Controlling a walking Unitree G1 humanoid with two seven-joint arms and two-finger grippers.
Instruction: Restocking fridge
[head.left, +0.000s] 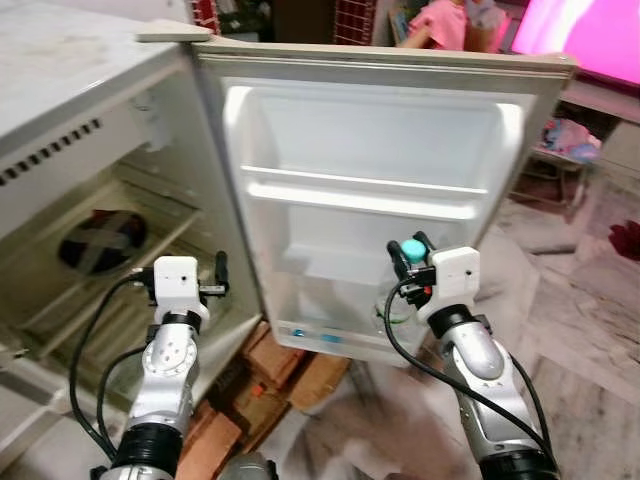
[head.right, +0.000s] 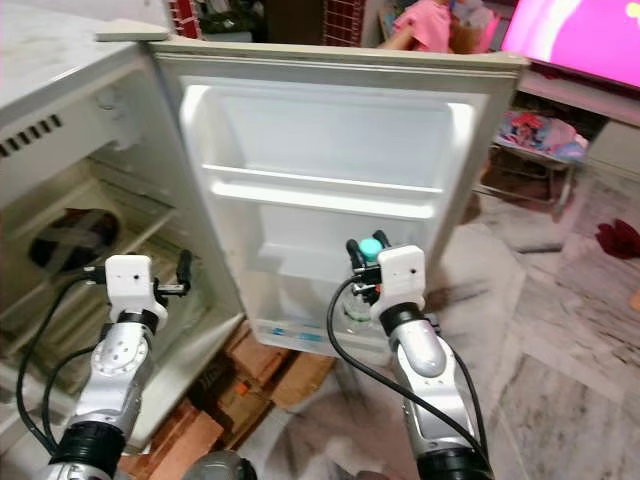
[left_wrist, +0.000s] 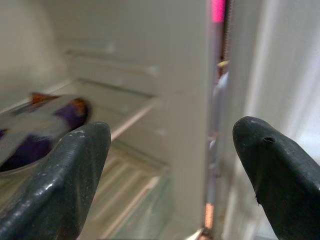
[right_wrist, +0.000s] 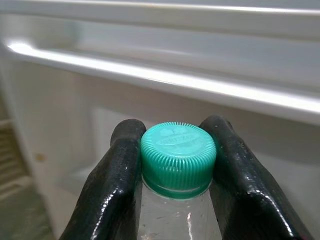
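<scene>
A clear water bottle (head.right: 356, 307) with a teal cap (right_wrist: 178, 151) is held upright by my right gripper (head.left: 412, 255), shut on its neck just under the cap. It hangs in front of the open fridge door (head.left: 380, 130), over the door's bottom bin (head.left: 330, 335) and below the middle door shelf (head.left: 360, 195). My left gripper (head.left: 212, 277) is open and empty, near the front edge of the fridge compartment (head.left: 110, 250). A dark round container with a crossed lid (head.left: 95, 242) sits on an inner shelf.
Wooden blocks and boards (head.left: 285, 375) lie on the floor under the door. Marble floor (head.left: 580, 330) stretches to the right. A pink screen (head.left: 590, 35) and a small table with clutter (head.left: 565, 140) stand behind the door.
</scene>
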